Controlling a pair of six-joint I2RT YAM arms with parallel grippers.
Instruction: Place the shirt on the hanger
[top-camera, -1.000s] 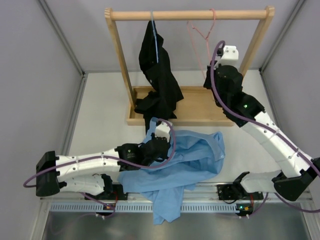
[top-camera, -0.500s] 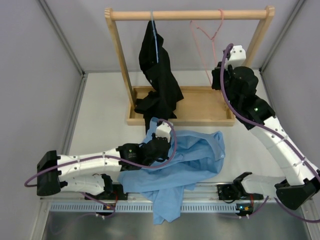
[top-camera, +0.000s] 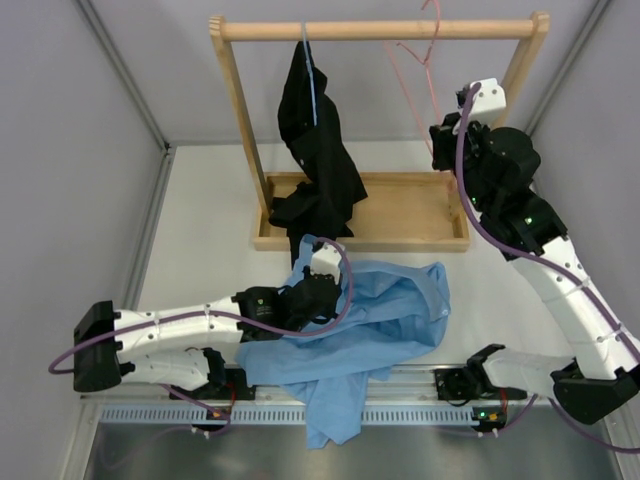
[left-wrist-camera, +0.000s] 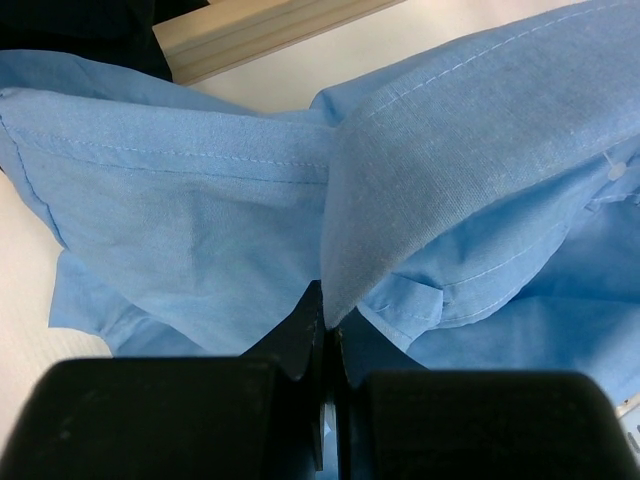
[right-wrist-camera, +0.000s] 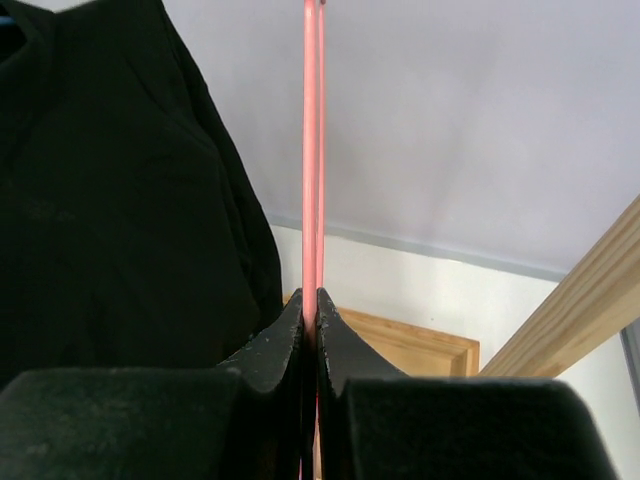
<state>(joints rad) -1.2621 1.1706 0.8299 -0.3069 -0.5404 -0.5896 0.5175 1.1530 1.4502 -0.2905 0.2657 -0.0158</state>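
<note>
The left claw (top-camera: 318, 283) is seen from above low over the table (top-camera: 200, 230), at the left edge of the shirt (top-camera: 385, 315). The shirt lies crumpled at the near middle of the table, with one part hanging over the near edge. How the claw stands is hidden there by the wrist. It is settled by the left wrist view: the jaws are closed tight on a fold of the light blue cloth, and a stitched edge rises from between the fingertips.

Behind the shirt a wooden rack (top-camera: 380, 30) is set. A black garment (top-camera: 318, 140) is hung from its rail on a pale blue hanger (top-camera: 310, 60), its lower end piled on the rack's base.

Further right, the hanger (top-camera: 412, 80) of thin pink wire is seen beneath the rail, tilted, with its hook up at the rail. Whether the hook rests on the rail cannot be told. The right claw (top-camera: 442, 135) is raised to the hanger's lower right part. The grip is shown only in the right wrist view: the jaws are pressed shut on the pink wire, which runs straight up from between them, with the black garment to its left.
</note>
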